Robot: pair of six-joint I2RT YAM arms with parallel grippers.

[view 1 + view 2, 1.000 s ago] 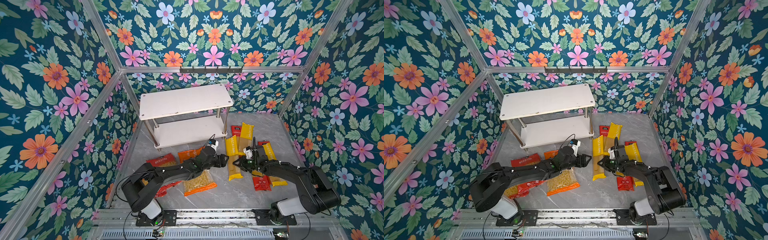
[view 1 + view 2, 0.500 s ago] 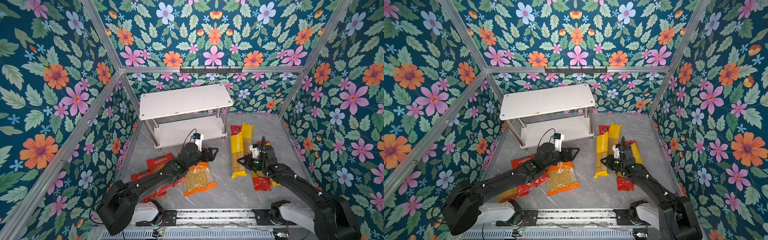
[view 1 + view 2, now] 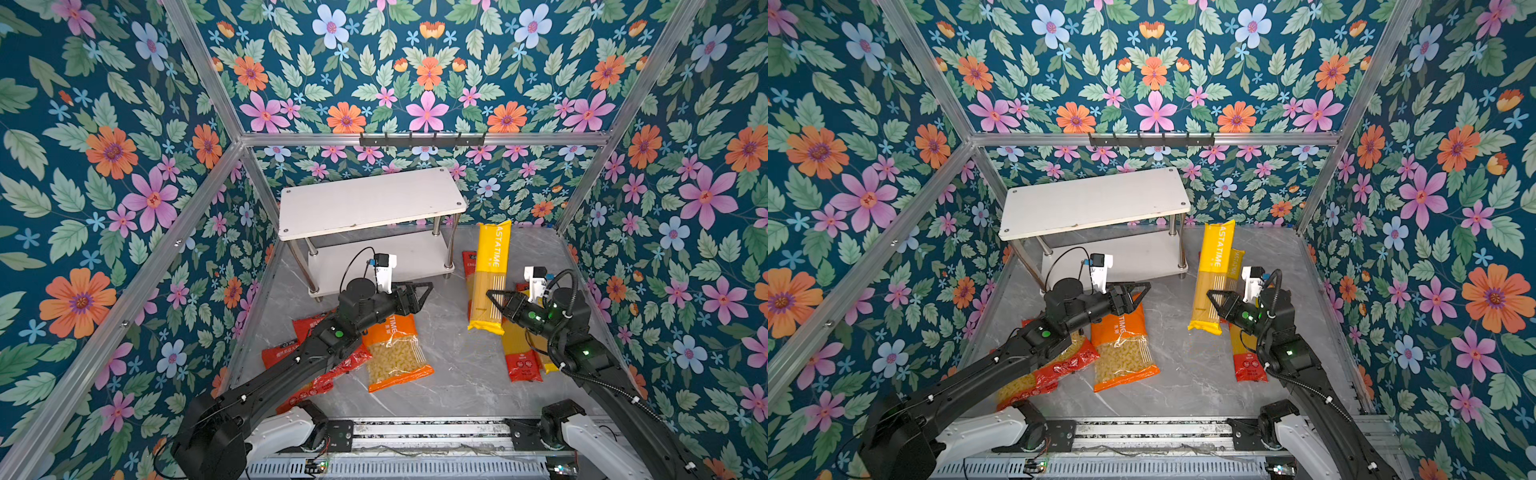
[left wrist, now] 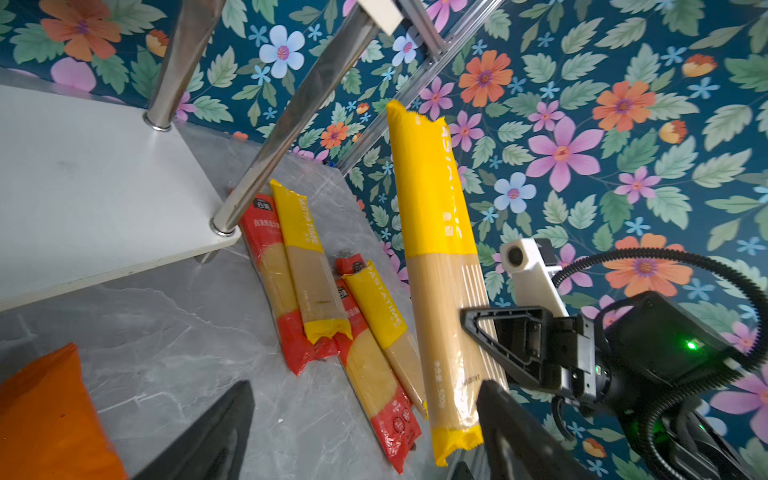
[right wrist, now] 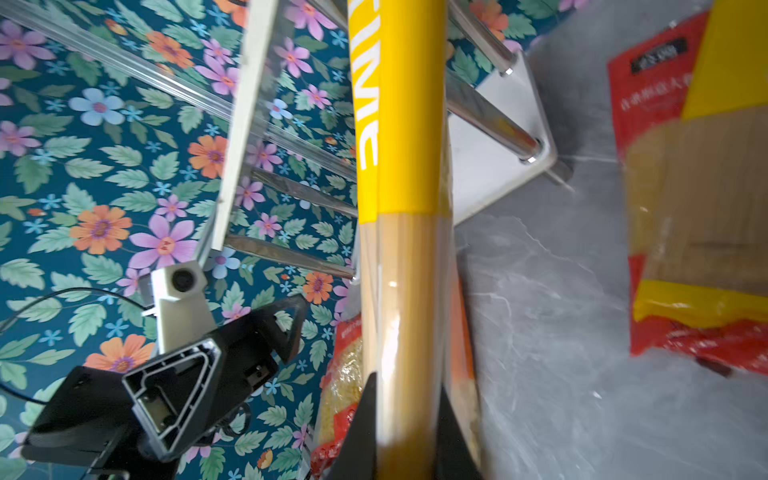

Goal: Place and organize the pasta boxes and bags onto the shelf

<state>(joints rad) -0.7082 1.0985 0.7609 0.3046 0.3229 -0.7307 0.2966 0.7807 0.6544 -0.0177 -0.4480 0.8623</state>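
My right gripper is shut on the lower part of a long yellow spaghetti pack, which hangs tilted above the floor to the right of the shelf. In front of the shelf my left gripper stands open and empty over the far end of the orange curly pasta pack. Both white boards of the shelf are bare. Short red packs lie partly hidden under my left arm.
More long red and yellow spaghetti packs lie on the grey marble floor at the right, partly under my right arm. A black hook rail hangs on the back wall. Flowered walls close in on three sides.
My left gripper has opened wider and drawn back left from the yellow pack. My right gripper has closed on that pack and raised it off the floor.
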